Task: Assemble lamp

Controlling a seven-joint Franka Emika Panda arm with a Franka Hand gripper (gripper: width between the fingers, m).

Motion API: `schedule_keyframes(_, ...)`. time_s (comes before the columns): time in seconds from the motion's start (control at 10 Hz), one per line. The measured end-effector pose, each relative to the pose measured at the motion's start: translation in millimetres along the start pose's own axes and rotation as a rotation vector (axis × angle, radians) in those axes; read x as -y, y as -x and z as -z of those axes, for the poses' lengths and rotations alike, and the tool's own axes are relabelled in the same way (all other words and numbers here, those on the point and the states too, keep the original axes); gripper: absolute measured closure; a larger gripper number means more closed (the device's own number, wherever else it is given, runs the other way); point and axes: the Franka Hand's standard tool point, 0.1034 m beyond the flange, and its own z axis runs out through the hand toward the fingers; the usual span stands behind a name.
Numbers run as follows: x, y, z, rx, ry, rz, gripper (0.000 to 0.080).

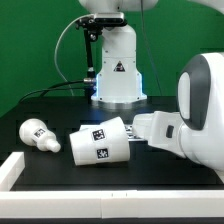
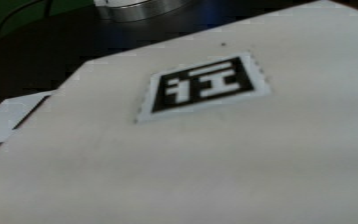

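Observation:
The lamp lies in loose white parts on the black table. The round-headed bulb [image 1: 35,133] rests on its side at the exterior view's left. The larger tapered shade [image 1: 100,143] lies on its side in the middle, black-and-white tags facing the camera. My gripper [image 1: 139,128] reaches in low from the exterior view's right, right at the shade's end. Its fingertips are hard to make out against the white plastic, and the jaws look spread wide. Nothing is lifted. The wrist view is filled by a white tagged surface [image 2: 206,86], very close, with no fingers visible.
The arm's own pedestal [image 1: 116,78] stands at the back centre with cables [image 1: 62,62] trailing to the exterior view's left. A white raised border [image 1: 110,206] runs along the table's front and left edges. The arm's bulky white link [image 1: 200,110] fills the right foreground.

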Motion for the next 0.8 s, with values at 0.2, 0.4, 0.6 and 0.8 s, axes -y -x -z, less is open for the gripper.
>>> schedule_keyframes(0.2, -0.2, -0.2, 0.0, -0.001, 0.0, 0.002, 0.01)
schedule_keyframes(0.4, -0.2, -0.3, 0.0, -0.001, 0.0, 0.003, 0.0365)
schedule_keyframes(0.6, -0.2, -0.3, 0.0, -0.001, 0.0, 0.003, 0.05)
schedule_keyframes(0.8, -0.2, -0.3, 0.0, -0.001, 0.0, 0.003, 0.05)
